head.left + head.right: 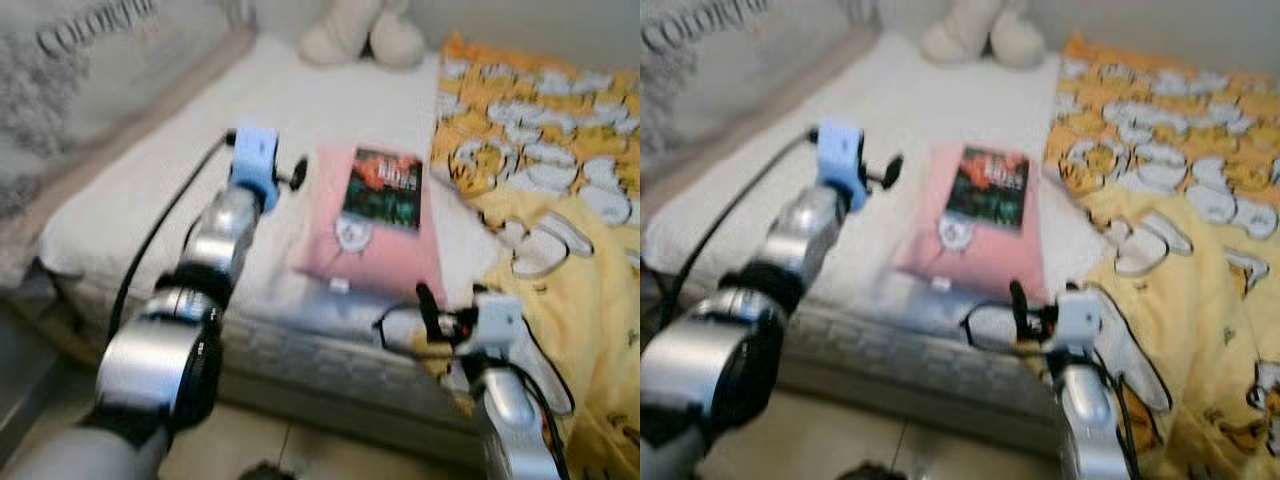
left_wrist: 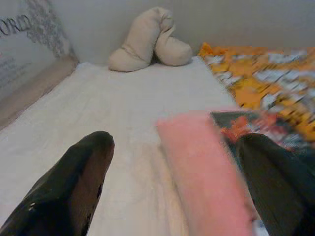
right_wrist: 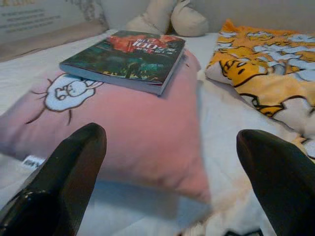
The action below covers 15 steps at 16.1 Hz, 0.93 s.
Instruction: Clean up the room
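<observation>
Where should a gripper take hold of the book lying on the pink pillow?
Grip the book by its near corner, which rests on the pillow, coming in low from the bed's foot side. It lies flat, so fingers need that edge; the right gripper already faces it, open.

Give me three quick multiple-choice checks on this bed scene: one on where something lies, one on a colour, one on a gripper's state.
1. Where does the book lie?
A. on the pink pillow
B. on the floor
C. on the yellow blanket

2. What colour is the stuffed toy at the far end of the bed?
A. blue
B. cream
C. black

3. How are the right gripper fingers?
A. shut on the book
B. shut on the pillow
C. open

Answers: 1 A, the book rests on the pillow's top. 2 B, the toy looks cream against the wall. 3 C, the right wrist view shows both fingers spread wide, holding nothing.
</observation>
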{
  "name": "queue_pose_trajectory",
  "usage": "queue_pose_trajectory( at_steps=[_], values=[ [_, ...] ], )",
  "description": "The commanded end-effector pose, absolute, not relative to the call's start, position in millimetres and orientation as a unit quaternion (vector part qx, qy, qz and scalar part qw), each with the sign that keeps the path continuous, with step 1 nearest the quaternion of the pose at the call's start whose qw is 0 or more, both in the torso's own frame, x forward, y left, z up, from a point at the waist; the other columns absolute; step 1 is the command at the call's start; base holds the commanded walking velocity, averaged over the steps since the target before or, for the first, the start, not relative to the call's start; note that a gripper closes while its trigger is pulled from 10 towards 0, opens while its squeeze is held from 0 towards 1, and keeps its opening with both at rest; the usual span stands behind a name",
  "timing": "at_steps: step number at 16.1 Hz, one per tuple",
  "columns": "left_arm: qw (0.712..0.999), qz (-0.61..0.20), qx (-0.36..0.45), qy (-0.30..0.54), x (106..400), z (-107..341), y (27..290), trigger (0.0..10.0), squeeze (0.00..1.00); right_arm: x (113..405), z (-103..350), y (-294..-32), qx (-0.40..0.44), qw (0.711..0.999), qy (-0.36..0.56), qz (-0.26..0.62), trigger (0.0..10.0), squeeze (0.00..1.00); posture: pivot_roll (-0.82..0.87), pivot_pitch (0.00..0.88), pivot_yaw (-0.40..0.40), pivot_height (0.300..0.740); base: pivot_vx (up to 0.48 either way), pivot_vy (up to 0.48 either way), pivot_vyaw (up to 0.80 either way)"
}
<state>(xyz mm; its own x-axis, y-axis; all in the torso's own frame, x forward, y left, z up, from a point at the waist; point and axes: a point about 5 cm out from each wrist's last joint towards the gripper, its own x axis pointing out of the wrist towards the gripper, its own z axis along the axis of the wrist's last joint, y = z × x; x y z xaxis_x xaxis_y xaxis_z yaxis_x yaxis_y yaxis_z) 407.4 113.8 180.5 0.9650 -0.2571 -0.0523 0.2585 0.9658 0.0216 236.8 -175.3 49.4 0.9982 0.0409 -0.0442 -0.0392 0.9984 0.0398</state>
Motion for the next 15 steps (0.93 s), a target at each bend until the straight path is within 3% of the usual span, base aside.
queue_pose_trajectory(
  at_steps=[1,5,6,8,9,11,13,15],
  values=[
    [0.99,-0.134,-0.026,0.047,409.5,181.9,106.9,10.0,0.0,230.7,52.1,-177.7,0.013,1.0,0.022,0.014,10.0,0.0,-0.14,0.0,0.033,0.74,0.0,0.0,0.0],
    [0.992,-0.124,-0.002,-0.012,403.5,176.7,114.0,10.0,0.0,207.8,81.9,-189.8,-0.044,0.998,-0.037,-0.022,10.0,0.0,-0.21,0.0,0.085,0.74,0.0,0.0,0.0],
    [0.988,-0.149,0.017,-0.03,391.6,159.3,115.8,10.0,0.0,201.2,94.6,-192.9,-0.057,0.996,-0.057,-0.035,10.0,0.0,-0.21,0.0,0.091,0.74,0.0,0.0,0.0],
    [0.993,-0.116,0.002,-0.021,358.7,114.3,139.2,10.0,0.0,185.3,96.9,-200.2,-0.045,0.996,-0.052,-0.063,10.0,0.0,-0.17,0.0,0.081,0.74,0.0,0.0,0.0],
    [0.994,-0.109,0.005,-0.02,347.3,104.3,145.5,10.0,0.0,179.9,93.1,-201.9,-0.035,0.996,-0.042,-0.071,10.0,0.0,-0.16,0.0,0.079,0.74,0.0,0.0,0.0],
    [0.99,-0.137,0.035,-0.029,294.3,80.0,156.6,10.0,0.0,151.2,73.9,-201.6,-0.021,0.998,0.013,-0.061,10.0,0.0,-0.11,0.0,0.048,0.74,0.0,0.0,0.0],
    [0.987,-0.158,0.035,-0.017,271.7,71.7,155.7,10.0,0.0,144.5,68.6,-201.4,-0.024,0.998,0.036,-0.051,10.0,0.0,-0.09,0.0,0.035,0.74,0.0,0.0,0.0],
    [0.989,-0.149,0.007,-0.018,294.8,80.1,137.8,10.0,0.0,168.7,60.3,-197.6,-0.033,0.998,0.032,-0.036,10.0,0.0,-0.07,0.0,0.027,0.74,0.472,0.0,-0.38]
  ],
)
